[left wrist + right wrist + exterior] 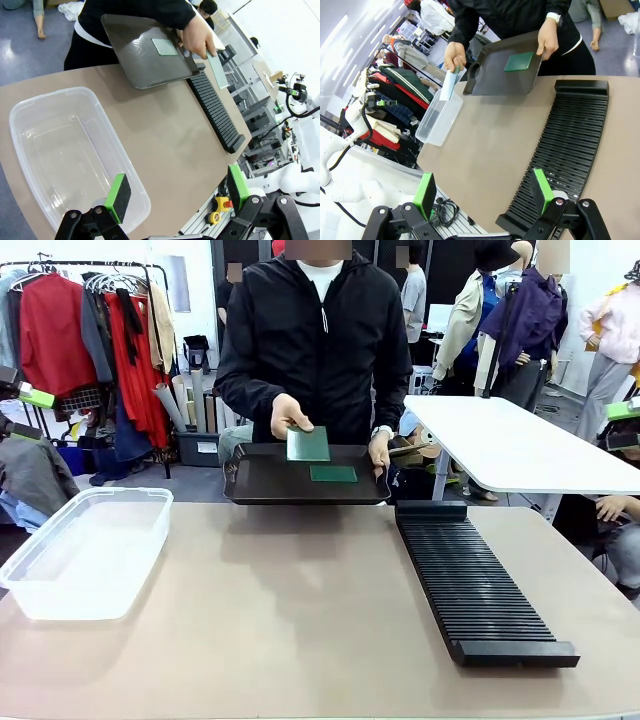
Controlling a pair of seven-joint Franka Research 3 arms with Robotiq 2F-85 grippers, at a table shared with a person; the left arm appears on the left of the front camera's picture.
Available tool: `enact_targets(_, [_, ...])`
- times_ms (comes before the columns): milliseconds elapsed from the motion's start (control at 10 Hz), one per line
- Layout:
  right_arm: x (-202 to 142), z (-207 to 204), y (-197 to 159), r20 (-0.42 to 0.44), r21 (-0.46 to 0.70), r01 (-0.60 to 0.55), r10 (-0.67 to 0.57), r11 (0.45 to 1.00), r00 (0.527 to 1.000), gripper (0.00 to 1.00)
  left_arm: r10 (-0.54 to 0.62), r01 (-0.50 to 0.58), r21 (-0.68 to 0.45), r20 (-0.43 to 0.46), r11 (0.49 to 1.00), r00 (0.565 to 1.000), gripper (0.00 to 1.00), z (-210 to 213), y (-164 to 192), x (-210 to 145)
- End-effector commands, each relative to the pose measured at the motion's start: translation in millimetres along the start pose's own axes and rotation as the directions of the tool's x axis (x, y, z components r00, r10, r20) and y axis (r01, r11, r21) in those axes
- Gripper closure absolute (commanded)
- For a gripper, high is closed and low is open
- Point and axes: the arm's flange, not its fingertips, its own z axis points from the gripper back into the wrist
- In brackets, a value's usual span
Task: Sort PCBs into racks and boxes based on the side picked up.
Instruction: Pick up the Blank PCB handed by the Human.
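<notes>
Left gripper (pixel 177 191) jaws wide apart, nothing between them, hanging over the near corner of the clear tub (pixel 60 598). Right gripper (pixel 484 191) likewise released, above the near end of the black slotted rack (pixel 470 585). Tub sits on the robot's left of the table (pixel 300 610), rack on the right, well apart. Person at the far side holds a black tray (pixel 262 486) by its edge with one hand (pixel 379 448), with a PCB (pixel 333 473) lying flat on it. Other hand (pixel 288 415) holds a second PCB (pixel 308 444) just above the tray, dark green face toward the front camera.
</notes>
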Motion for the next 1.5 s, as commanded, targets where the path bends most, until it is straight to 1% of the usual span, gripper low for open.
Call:
enact_targets(0, [1, 0, 2, 0.007, 0.007, -0.004, 0.004, 1.000, 1.000, 0.00, 0.001, -0.001, -0.001, 0.004, 1.000, 1.000, 0.00, 0, 0, 1])
enact_targets(400, [1, 0, 2, 0.007, 0.007, -0.004, 0.004, 1.000, 1.000, 0.00, 0.003, -0.003, -0.007, -0.003, 1.000, 1.000, 0.00, -2, 1, -2])
enact_targets(800, [1, 0, 2, 0.007, 0.007, -0.004, 0.004, 1.000, 1.000, 0.00, 0.015, -0.027, -0.153, -0.077, 0.988, 0.997, 0.00, -34, 14, -12])
enact_targets(1000, [1, 0, 2, 0.007, 0.007, -0.004, 0.004, 1.000, 1.000, 0.00, 0.005, -0.029, -0.191, -0.129, 0.981, 0.992, 0.00, -59, 17, -20])
enact_targets(1200, [1, 0, 2, 0.007, 0.007, -0.004, 0.004, 1.000, 1.000, 0.00, -0.005, -0.028, -0.220, -0.149, 0.975, 0.989, 0.00, -77, 21, -27])
enact_targets(1400, [1, 0, 2, 0.007, 0.007, -0.004, 0.004, 1.000, 1.000, 0.00, -0.013, -0.031, -0.286, -0.148, 0.958, 0.989, 0.00, -96, 32, -28])
